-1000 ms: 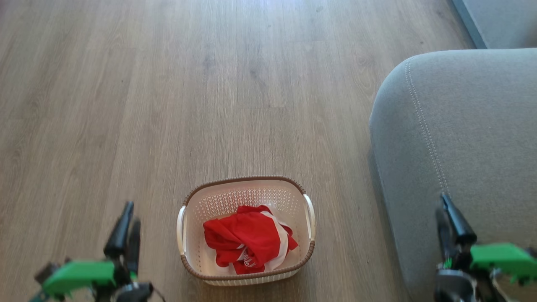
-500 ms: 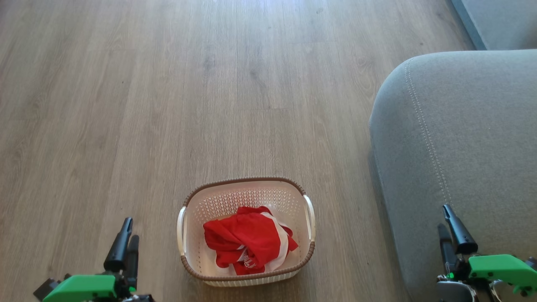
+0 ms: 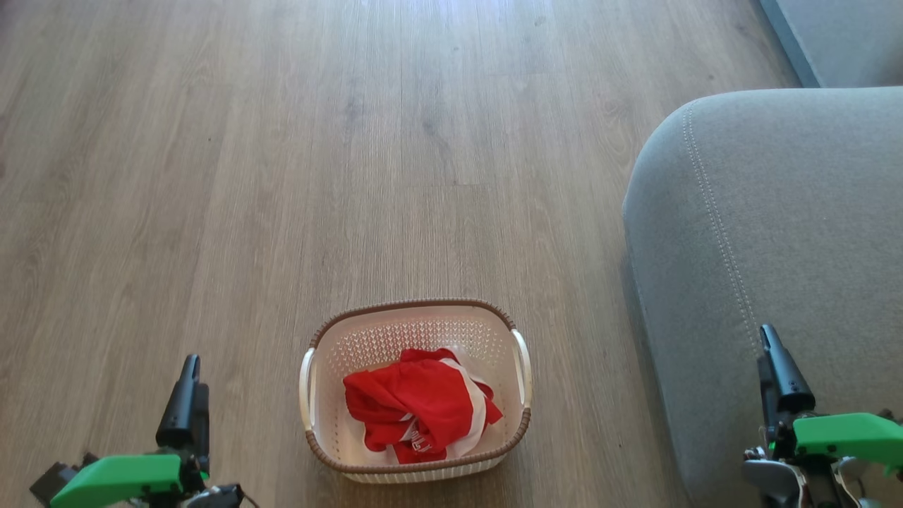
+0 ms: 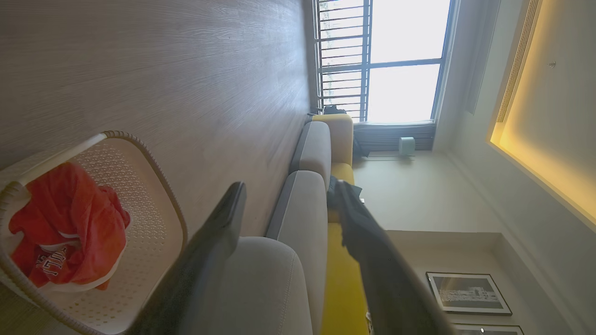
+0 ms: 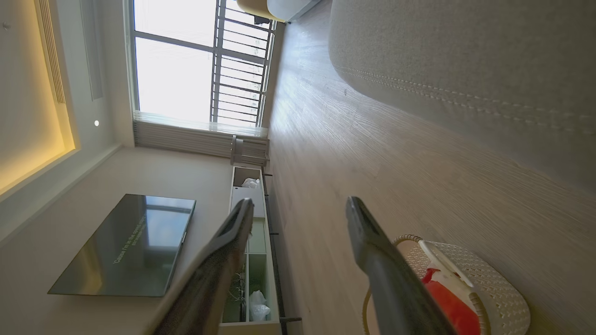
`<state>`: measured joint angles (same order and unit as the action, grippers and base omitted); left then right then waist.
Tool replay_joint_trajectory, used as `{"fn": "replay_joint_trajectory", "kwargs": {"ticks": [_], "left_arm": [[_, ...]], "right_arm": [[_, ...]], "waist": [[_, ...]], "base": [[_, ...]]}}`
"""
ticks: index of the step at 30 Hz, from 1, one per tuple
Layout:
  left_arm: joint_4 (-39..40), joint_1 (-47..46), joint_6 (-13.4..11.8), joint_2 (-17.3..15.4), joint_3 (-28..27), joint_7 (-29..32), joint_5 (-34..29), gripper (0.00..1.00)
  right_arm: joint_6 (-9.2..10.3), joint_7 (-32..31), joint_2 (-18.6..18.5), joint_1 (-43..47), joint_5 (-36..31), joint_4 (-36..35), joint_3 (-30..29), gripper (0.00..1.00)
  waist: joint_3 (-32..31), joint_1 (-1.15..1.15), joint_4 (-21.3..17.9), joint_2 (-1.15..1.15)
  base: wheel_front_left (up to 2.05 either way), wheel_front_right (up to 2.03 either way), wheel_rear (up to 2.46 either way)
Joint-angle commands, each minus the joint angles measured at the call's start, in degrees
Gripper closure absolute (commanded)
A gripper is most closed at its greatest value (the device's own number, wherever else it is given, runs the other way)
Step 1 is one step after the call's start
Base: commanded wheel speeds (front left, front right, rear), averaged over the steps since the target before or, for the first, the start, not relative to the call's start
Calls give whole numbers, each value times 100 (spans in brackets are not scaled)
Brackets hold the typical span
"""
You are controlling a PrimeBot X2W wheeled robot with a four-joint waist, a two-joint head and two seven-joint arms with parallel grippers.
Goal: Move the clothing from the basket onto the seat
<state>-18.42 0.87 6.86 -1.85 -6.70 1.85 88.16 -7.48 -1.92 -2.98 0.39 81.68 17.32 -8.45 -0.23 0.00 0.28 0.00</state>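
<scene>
Head view — clothing [image 3: 416, 409] in basket [image 3: 413, 307], near seat [image 3: 776, 212].

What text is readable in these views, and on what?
"Cause I'm in the": on the TV, sideways; the rest is blurred.
White lettering on the clothing in the basket: too blurred to read.
No other text.

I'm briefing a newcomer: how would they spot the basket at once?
Start at the grey seat on the right; on the wooden floor just left of it stands the basket. It alone is cream-white, perforated, brown-rimmed, with red clothing inside.
</scene>
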Motion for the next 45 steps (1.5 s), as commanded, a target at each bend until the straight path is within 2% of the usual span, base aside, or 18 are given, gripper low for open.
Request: {"fn": "replay_joint_trajectory", "kwargs": {"ticks": [1,8,12,16,21,27,35,45], "left_arm": [[239,-302,15,-33,-67,-48,-65,0],[513,-307,18,-38,-80,-167,-558,0],[847,-334,18,-42,-174,-253,-1111,0],[1091,-351,-76,-45,-159,-320,-1450,0],[1447,-366,-384,-48,-20,-405,-2019,0],[1908,-420,-934,-53,248,-508,-2733,0],[2303,-467,-1457,-58,735,-644,-3809,0],[2335,-484,-1891,-65,1365,-797,-4939,0]], "right_arm": [[-1,60,1,-314,-105,-235,4,0],[-1,179,1,-369,-743,-565,44,0],[-1,264,2,-395,-1291,-821,138,0],[-1,331,2,-418,-1696,-998,192,0],[-1,416,3,-436,-2196,-1155,283,0],[-1,518,4,-520,-2880,-1433,350,0],[-1,654,4,-566,-3656,-1690,517,0],[-1,807,5,-569,-4751,-1818,802,0]], "waist": [[-3,0,3,0],[-21,0,28,0],[-27,0,48,0],[-29,0,64,0],[-23,0,82,0],[12,0,92,0],[39,0,121,0],[26,0,160,0]], "base": [[0,0,0],[0,0,0],[0,0,0],[0,0,0],[0,0,0],[0,0,0],[0,0,0],[0,0,0]]}}
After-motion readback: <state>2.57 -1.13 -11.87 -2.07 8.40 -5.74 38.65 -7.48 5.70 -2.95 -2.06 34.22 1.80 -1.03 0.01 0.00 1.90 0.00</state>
